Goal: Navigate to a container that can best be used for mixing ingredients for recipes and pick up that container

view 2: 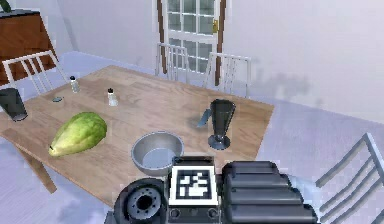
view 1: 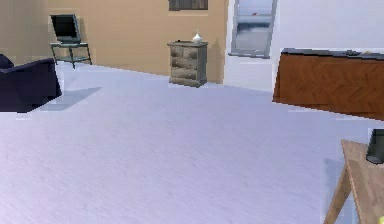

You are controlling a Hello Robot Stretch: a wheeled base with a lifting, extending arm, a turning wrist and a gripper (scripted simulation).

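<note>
A grey metal bowl (view 2: 158, 153) stands on the wooden table (view 2: 150, 100) near its front edge in the arm side view. Just below the bowl, at the bottom edge, sits the gripper's dark body (view 2: 145, 203) beside a white marker square (view 2: 195, 186). Its far end cannot be made out, so I cannot tell whether it holds anything. Also on the table are a green oval fruit (view 2: 78, 133) left of the bowl, a tall dark cup (view 2: 220, 122) to its right, and two small shakers (view 2: 112, 97).
White chairs (view 2: 232, 72) ring the table, one at the arm side view's right (view 2: 350, 170). A dark cup (view 1: 376, 146) stands on the table corner (view 1: 355, 180). Across open floor are a dark armchair (view 1: 28, 82), a TV (view 1: 67, 28), a small dresser (view 1: 187, 62) and a wooden cabinet (view 1: 330, 80).
</note>
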